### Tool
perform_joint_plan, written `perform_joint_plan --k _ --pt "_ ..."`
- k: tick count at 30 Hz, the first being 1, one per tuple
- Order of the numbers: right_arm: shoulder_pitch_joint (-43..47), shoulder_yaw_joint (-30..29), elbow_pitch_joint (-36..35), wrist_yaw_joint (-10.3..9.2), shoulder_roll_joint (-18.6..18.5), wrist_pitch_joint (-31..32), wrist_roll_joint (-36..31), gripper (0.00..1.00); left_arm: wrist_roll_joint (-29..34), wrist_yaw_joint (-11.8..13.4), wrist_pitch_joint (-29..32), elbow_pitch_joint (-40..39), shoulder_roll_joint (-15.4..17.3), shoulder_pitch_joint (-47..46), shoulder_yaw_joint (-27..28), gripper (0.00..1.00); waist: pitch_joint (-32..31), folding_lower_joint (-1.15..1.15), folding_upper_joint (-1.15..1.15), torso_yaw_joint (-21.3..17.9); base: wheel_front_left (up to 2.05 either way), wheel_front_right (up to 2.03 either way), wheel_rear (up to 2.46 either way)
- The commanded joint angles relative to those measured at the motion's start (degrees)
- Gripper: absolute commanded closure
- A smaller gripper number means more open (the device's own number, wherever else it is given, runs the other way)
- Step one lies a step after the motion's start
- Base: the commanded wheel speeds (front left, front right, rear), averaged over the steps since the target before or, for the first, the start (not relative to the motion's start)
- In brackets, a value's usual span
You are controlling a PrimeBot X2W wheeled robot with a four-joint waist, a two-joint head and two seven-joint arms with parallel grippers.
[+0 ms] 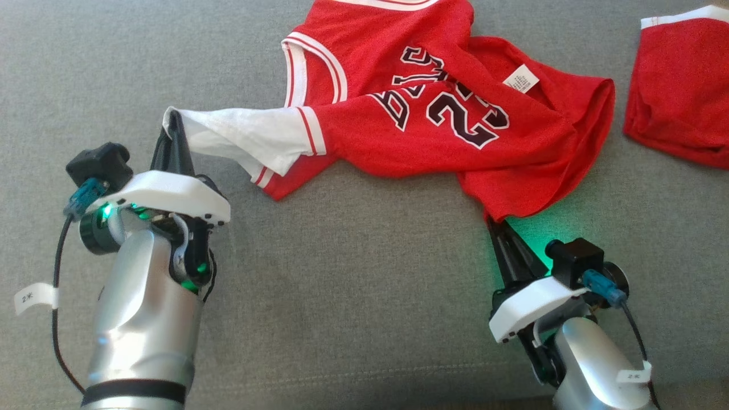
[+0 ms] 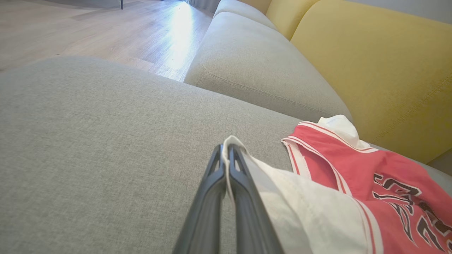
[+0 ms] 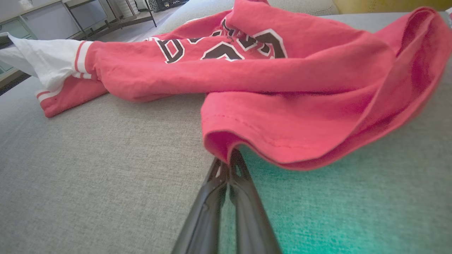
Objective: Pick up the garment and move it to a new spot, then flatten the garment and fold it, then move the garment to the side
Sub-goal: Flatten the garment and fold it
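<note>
Wide grey sofa cushion point(image 1: 353, 296) below, and the red jersey point(image 1: 398, 131) sprawls crumpled across its far half, number showing. The left gripper point(image 1: 172, 122) is clamped tight on the tip of the white sleeve point(image 1: 245, 136), stretched out leftward. The right gripper point(image 1: 494, 223), fingers pressed together, pinches the jersey's lower hem corner point(image 1: 504, 213).

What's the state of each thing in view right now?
jersey: crumpled on the grey cushion, lower part folded over, not flat.
left gripper: fingers shut on the jersey's white sleeve, which is pulled out to the side.
right gripper: fingers shut on the jersey's red hem corner.
second red garment: lying apart at the right, untouched.
</note>
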Motion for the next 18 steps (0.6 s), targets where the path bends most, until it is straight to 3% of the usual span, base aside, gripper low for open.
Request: perform_joint_plan --k 1,8,12,18 --pt "-0.84 1.01 -1.52 0.21 0.46 -0.68 0.1 1.0 0.59 0.01 -0.7 -1.86 1.33 -1.78 1.67 1.0 -0.22 0.0 0.0 -0.04 0.0 0.0 0.0" --pt "-0.07 1.65 -6.99 0.21 -1.41 1.75 -0.95 1.0 1.37 -0.28 -0.7 -4.55 1.84 -0.04 2.61 1.0 -2.63 0.0 0.0 0.02 0.0 0.0 0.0" --pt "-1.06 4.36 -14.48 0.21 -7.41 5.45 2.88 1.0 2.66 -0.84 -0.7 -7.62 2.51 1.29 2.74 1.0 -5.13 0.0 0.0 0.13 0.0 0.0 0.0" --pt "-4.42 2.22 -26.12 0.21 -17.19 12.03 9.13 1.0 4.74 -1.17 -0.7 -13.96 3.49 2.81 2.48 1.0 -9.05 0.0 0.0 0.94 0.0 0.0 0.0"
